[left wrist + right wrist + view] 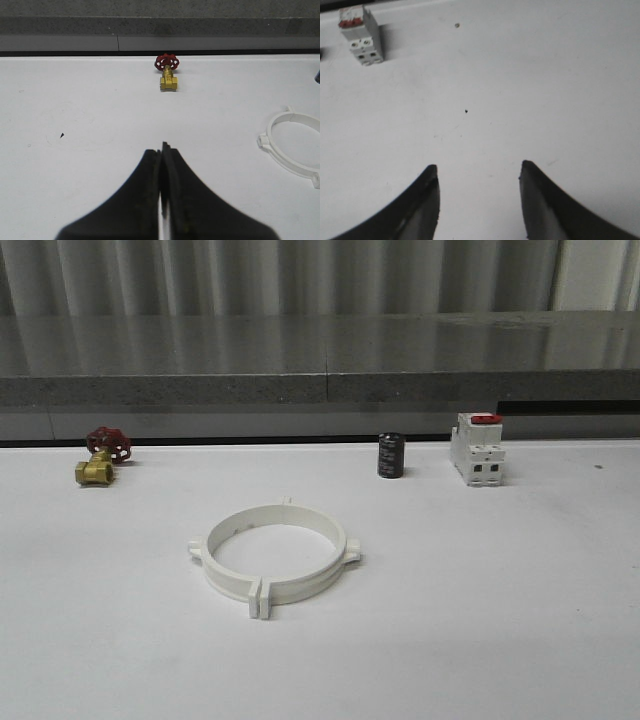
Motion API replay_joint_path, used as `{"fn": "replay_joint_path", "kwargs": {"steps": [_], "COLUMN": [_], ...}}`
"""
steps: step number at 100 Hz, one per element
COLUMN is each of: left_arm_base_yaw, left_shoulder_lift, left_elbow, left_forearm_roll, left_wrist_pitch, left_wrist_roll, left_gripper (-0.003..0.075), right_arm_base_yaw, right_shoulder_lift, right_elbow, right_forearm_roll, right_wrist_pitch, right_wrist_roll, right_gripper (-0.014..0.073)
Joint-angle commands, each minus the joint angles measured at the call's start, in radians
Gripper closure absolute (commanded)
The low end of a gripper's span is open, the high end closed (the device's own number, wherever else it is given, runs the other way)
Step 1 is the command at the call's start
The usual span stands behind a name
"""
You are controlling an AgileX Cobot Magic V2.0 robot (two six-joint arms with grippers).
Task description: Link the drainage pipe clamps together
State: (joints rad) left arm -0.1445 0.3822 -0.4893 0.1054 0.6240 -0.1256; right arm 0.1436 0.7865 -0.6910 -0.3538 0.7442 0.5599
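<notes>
Left gripper (161, 150) closed on nothing, right gripper (479, 172) spread wide and empty — both over bare white bench (500, 620); the pipe clamps (274, 556) lie joined as one ring mid-bench, with valve (100, 457), black cylinder (391, 455) and switch (477, 448) along the far edge.

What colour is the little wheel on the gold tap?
Red, clearest in the left wrist view: the wheel on the valve.
</notes>
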Motion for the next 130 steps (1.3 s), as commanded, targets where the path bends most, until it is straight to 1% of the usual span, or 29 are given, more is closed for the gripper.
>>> {"fn": "replay_joint_path", "kwargs": {"steps": [1, 8, 15, 38, 42, 109, 114, 121, 130], "left_arm_base_yaw": [0.001, 0.001, 0.001, 0.001, 0.001, 0.001, 0.001, 0.001, 0.001], "left_shoulder_lift": [0.008, 0.008, 0.008, 0.008, 0.008, 0.008, 0.008, 0.008, 0.008], "left_elbow": [-0.028, -0.028, -0.028, -0.028, -0.028, -0.028, -0.028, -0.028, -0.028], "left_forearm_roll": [-0.004, -0.004, -0.004, -0.004, -0.004, -0.004, -0.004, -0.004, -0.004], "left_wrist_pitch": [-0.074, -0.074, -0.074, -0.074, -0.074, -0.074, -0.074, -0.074, -0.074], "left_wrist_roll": [0.000, 0.000, 0.000, 0.000, 0.000, 0.000, 0.000, 0.000, 0.000], "left_gripper": [0.0741, 0.0741, 0.0741, 0.0741, 0.0741, 0.0741, 0.0741, 0.0741, 0.0741], "right_arm_base_yaw": [0.002, 0.001, 0.001, 0.001, 0.001, 0.001, 0.001, 0.001, 0.001], "right_shoulder_lift": [-0.065, -0.103, -0.127, -0.135, -0.135, -0.135, -0.138, -0.157, -0.200], "right_elbow": [0.020, 0.046, 0.057, 0.057, 0.057, 0.064, 0.079, 0.111, 0.174], "right_forearm_roll": [0.058, 0.102, 0.131, 0.131, 0.131, 0.131, 0.131, 0.131, 0.133], "right_wrist_pitch": [-0.044, -0.044, -0.045, -0.067, -0.070, -0.071, -0.089, -0.154, -0.283], "right_wrist_roll": [-0.111, -0.170, -0.199, -0.199, -0.199, -0.199, -0.199, -0.199, -0.199], "right_gripper": [0.0289, 0.0363, 0.0434, 0.0668, 0.0657, 0.0661, 0.0661, 0.0661, 0.0661]}}
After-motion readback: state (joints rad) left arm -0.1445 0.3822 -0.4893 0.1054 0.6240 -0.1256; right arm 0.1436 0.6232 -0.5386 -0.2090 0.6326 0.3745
